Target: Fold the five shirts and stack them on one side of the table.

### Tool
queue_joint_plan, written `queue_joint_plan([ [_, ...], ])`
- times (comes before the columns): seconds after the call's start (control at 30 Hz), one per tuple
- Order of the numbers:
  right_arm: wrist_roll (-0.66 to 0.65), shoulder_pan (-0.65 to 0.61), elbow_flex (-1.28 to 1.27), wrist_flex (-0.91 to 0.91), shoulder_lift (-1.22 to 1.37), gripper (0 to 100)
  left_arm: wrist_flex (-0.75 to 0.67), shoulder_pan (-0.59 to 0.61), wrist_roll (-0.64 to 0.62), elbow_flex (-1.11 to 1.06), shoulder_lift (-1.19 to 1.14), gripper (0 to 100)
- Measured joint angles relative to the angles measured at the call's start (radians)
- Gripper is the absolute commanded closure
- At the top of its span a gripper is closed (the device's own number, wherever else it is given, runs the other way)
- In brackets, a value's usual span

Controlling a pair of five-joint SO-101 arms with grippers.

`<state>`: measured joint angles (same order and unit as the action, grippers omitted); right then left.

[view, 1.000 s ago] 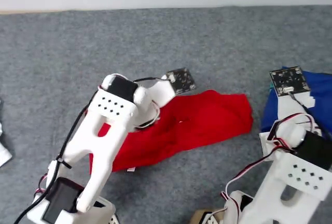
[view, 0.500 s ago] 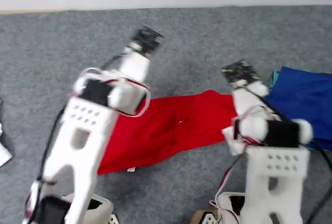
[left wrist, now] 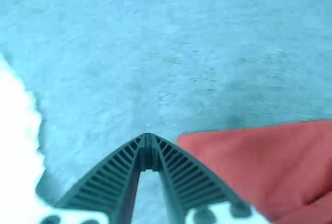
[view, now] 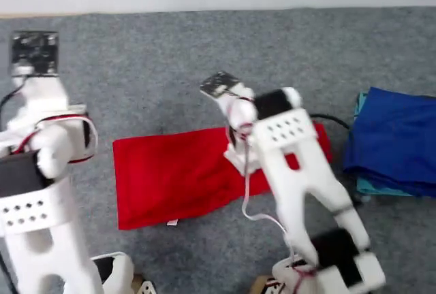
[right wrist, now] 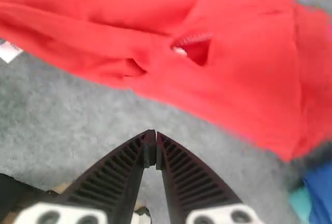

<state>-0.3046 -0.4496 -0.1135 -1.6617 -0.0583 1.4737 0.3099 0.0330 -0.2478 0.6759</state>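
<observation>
High view: left arm swung aside, right arm now over red shirt.

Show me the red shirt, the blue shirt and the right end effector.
red shirt (view: 170,175), high view, cloth's middle.
blue shirt (view: 395,137), high view, top face.
right end effector (right wrist: 150,137), right wrist view, between its fingertips.

1 shirt lies spread on the bench in the middle of the frame. A stack of folded shirts sits at the right edge, near the shirt's right end but apart from it. The left arm stands at the far left. The left claw is over bare bench just beside a shirt corner. The right arm rises from the lower middle across the shirt's right part. The right claw is over bare bench beside the shirt's edge.
</observation>
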Motion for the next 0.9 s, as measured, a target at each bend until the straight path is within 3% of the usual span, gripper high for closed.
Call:
queue_joint_plan([
  [0.2, 0.028, -0.063, 0.137, 0.006, 0.239, 98.9, 0.008, 0.077, 0.0, -0.075, 0.068, 100],
  [0.47, 0.028, -0.16, 0.308, 0.029, 0.454, 98.9, -0.072, 0.091, 0.0, -0.279, 0.252, 100],
  [0.9, 0.028, -0.169, 0.373, 0.089, 0.582, 98.8, -0.135, 0.092, 0.106, -0.437, 0.488, 100],
])
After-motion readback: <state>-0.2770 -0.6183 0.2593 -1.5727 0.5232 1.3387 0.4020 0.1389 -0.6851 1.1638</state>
